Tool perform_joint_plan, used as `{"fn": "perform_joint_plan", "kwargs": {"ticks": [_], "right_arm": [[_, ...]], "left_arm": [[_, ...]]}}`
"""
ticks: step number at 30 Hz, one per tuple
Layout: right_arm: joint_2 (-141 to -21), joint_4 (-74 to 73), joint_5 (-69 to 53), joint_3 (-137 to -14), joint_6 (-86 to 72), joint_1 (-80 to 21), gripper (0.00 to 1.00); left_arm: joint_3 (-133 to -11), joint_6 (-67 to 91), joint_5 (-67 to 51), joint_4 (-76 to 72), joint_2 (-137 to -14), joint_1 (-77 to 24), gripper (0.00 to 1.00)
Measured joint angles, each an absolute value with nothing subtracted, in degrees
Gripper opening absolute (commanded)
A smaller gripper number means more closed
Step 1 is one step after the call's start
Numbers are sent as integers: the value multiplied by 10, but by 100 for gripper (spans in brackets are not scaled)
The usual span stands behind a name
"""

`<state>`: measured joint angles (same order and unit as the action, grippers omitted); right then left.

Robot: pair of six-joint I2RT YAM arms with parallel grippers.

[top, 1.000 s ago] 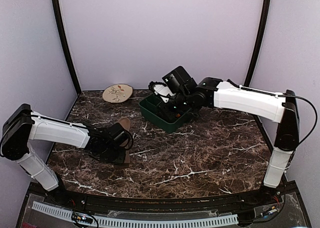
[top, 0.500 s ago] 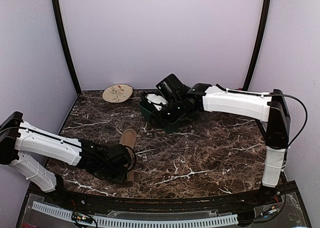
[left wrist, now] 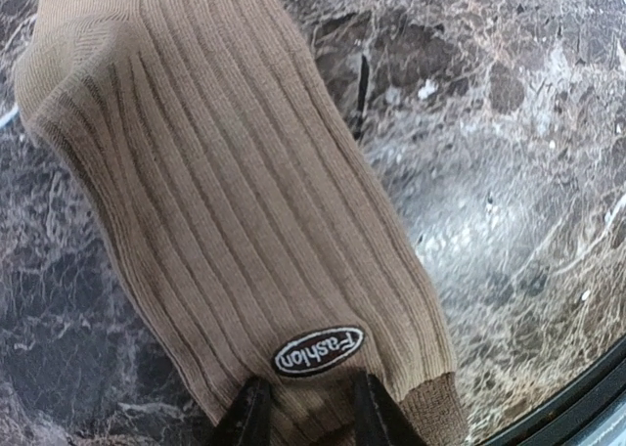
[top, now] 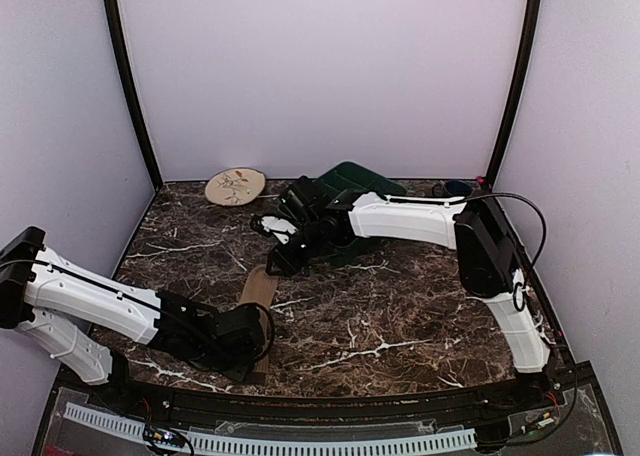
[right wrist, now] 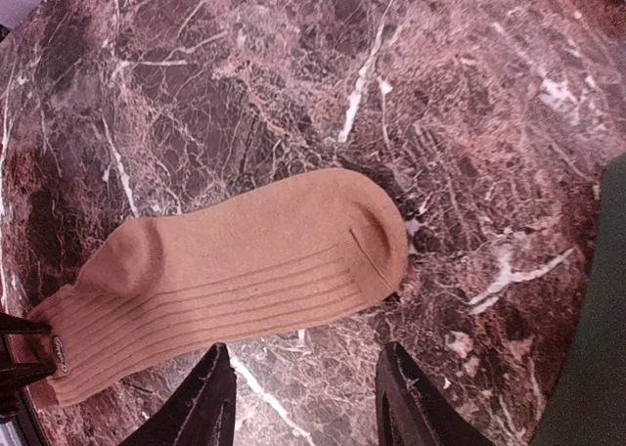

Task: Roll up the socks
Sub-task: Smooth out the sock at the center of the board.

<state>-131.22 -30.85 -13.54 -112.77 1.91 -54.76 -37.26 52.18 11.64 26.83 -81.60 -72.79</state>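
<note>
Left pincer rests on the labelled cuff of the tan sock, which lies flat and stretches away from it across the marbled surface. Right pincer hangs spread wide just above the sock's toe end, with a green bin off to its side.

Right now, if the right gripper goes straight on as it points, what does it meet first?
Probably the tan ribbed fabric sock on the dark marble table, toward its toe; how high the right gripper hovers is unclear.
</note>
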Motion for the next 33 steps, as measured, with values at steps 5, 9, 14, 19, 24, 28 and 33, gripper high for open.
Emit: {"fn": "perform_joint_plan", "kwargs": {"ticks": [5,9,14,19,24,28,33], "right_arm": [[-1361,-308,-156,-1157,23,-548,48],[-1383,-308,-158,-1186,29,-548,47],[-1413,-308,-161,-1231,40,-548,48],[-1437,-303,-161,-1242,42,-544,48],[-1461,-301,-168,-1250,42,-536,48],[-1472,-297,-170,-1262,40,-524,48],[-1476,-289,-170,-1273,38,-513,49]], "left_arm": [[-358,529,109,271,-792,-733,33],[-356,529,106,271,-789,-733,33],[-363,525,106,278,-799,-733,33],[-376,517,106,291,-812,-733,33],[-377,517,105,293,-810,-733,33],[-375,516,105,292,-808,-733,33],[-372,513,104,289,-805,-733,33]]}}
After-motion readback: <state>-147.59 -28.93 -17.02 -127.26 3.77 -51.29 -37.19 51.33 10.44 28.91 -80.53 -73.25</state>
